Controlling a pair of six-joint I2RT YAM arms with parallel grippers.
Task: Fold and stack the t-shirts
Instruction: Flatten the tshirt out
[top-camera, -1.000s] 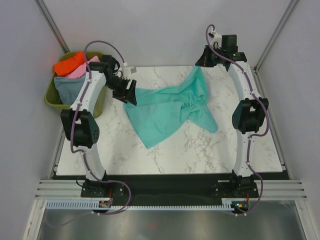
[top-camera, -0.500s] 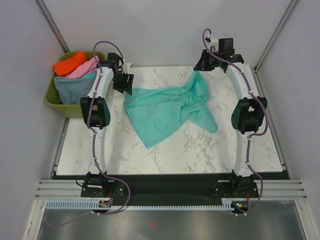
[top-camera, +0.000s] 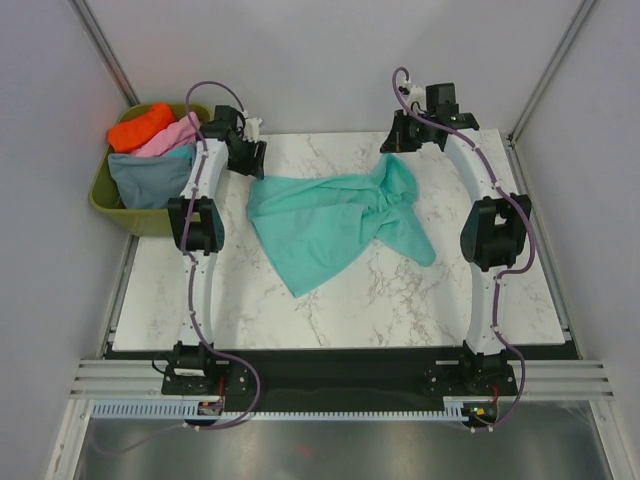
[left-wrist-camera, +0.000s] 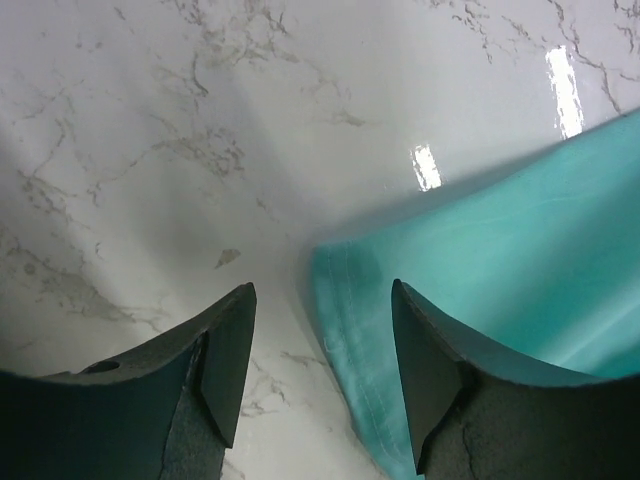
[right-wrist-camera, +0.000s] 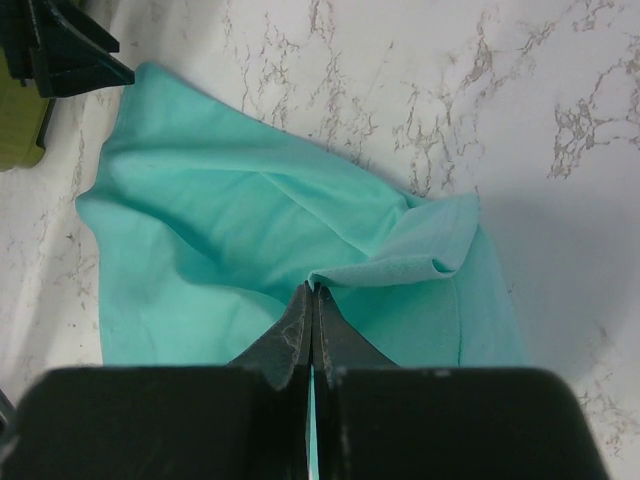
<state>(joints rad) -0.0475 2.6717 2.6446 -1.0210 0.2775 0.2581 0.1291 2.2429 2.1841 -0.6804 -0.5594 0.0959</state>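
Teal-green t-shirt (top-camera: 330, 225) lies crumpled and unfolded on the far half of the white marble worktop (top-camera: 400, 300), between the two arms. Its left part lies flat, with one corner pointing toward the near edge. Its right part is gathered into folds, and a ridge of cloth rises to the far right, where the right end effector (top-camera: 393, 148) meets it. In the right wrist view the right end effector (right-wrist-camera: 312, 290) has both fingers (right-wrist-camera: 290, 345) pressed together. A pinch of the t-shirt (right-wrist-camera: 230, 210) is clamped at their tips, with creases radiating from that point. The left end effector (top-camera: 250, 160) is positioned over the far left corner of the cloth. In the left wrist view its fingers (left-wrist-camera: 225, 360) stand apart with nothing between them. The hemmed edge of the t-shirt (left-wrist-camera: 480, 270) lies on the worktop (left-wrist-camera: 150, 120) below the gap. Whether the fingers touch the cloth cannot be determined. An olive-green tub (top-camera: 110, 208) stands on the far left corner of the worktop, just beside the left arm. It holds an orange t-shirt (top-camera: 140, 125), a pink t-shirt (top-camera: 175, 135) and a slate blue-grey t-shirt (top-camera: 145, 178), piled loosely.
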